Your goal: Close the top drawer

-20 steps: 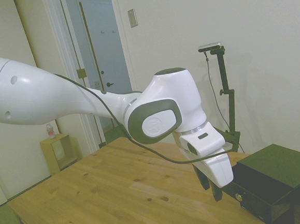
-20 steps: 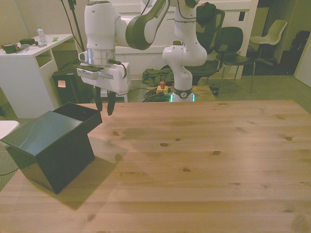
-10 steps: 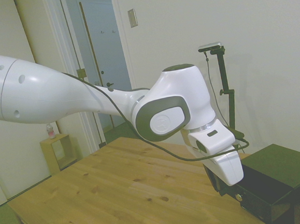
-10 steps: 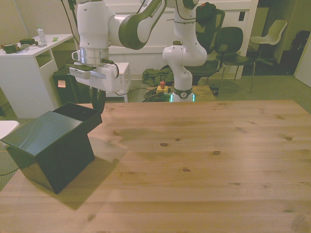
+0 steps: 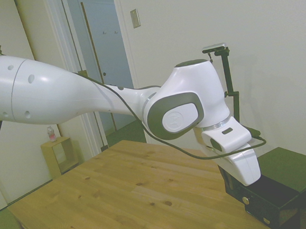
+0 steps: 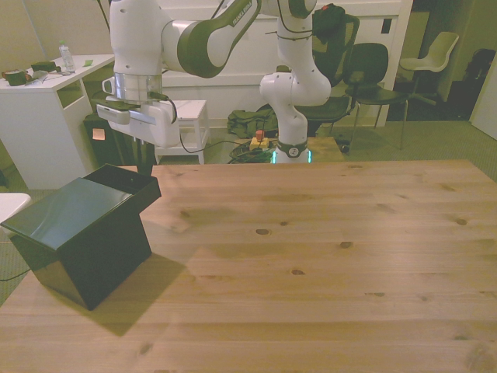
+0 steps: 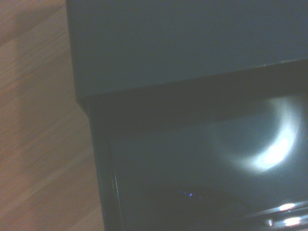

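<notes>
The black cabinet sits at the front view's left, on the bench corner. The top drawer sticks out a bit twd the bench middle — it's partly open. In the side view its gold knob shows on the front, just under the white arm. The pincer hangs right at the drawer's front; fingers are hidden, so can't tell if spread or pressed together. Wrist view — blurry dark drawer inside w/ a bright glare spot.

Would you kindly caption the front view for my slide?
White Franka arm's gripper poised behind the open top drawer of a black cabinet on a wooden table.
</notes>
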Available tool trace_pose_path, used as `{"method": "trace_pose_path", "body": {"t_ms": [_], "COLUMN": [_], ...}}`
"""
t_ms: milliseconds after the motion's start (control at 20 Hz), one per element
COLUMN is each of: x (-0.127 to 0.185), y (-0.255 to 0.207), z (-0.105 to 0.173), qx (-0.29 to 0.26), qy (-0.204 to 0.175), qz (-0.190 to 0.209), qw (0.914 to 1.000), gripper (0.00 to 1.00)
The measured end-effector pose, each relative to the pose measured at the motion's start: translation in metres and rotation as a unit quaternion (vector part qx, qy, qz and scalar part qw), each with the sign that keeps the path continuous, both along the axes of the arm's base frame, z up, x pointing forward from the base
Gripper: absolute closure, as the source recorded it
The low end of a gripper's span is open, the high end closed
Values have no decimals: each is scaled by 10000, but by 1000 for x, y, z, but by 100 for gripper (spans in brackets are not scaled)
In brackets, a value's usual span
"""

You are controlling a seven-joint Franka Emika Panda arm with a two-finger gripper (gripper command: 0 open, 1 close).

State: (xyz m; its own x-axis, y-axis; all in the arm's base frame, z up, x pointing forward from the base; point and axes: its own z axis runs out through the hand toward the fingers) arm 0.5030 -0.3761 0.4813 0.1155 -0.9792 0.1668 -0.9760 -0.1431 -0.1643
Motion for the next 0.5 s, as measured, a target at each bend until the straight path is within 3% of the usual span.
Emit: {"method": "trace_pose_path", "body": {"t_ms": [500], "x": [21], "y": [-12], "z": [6], "qx": [-169], "qy": [-20], "qz": [49], "qw": [9998], "gripper": [100]}}
